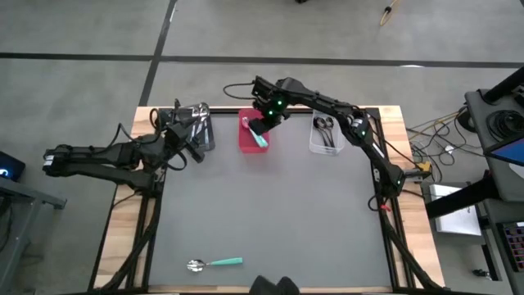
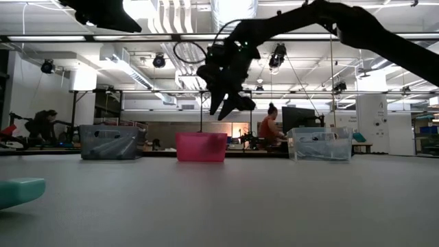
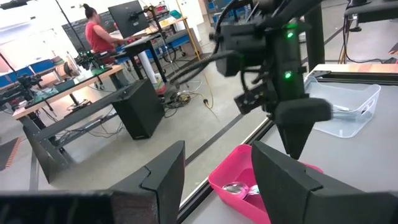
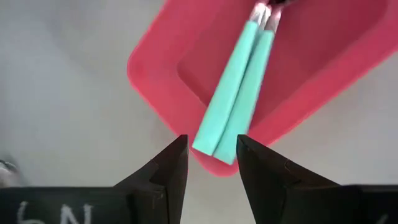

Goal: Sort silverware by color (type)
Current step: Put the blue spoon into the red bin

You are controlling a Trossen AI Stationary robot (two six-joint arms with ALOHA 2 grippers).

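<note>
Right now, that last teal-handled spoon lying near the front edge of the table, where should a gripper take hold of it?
Probably mid-handle, from straight above. The teal-handled spoon lies flat, bowl pointing left, so jaws should close across the narrow handle.

place: robotics lab/workshop | evidence: ceiling ducts (image 2: 236, 14), workbenches (image 3: 81, 84), seated person at monitor (image 2: 300, 118)

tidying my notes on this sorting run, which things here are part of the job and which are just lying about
Part of the job:
- teal-handled spoons in the pink bin
- teal-handled spoon alone at the table's near edge
- spoons in the grey bin
- black spoons in the clear bin
- right tool above the pink bin

Just lying about:
- cables beside the table
- person at a desk
</note>
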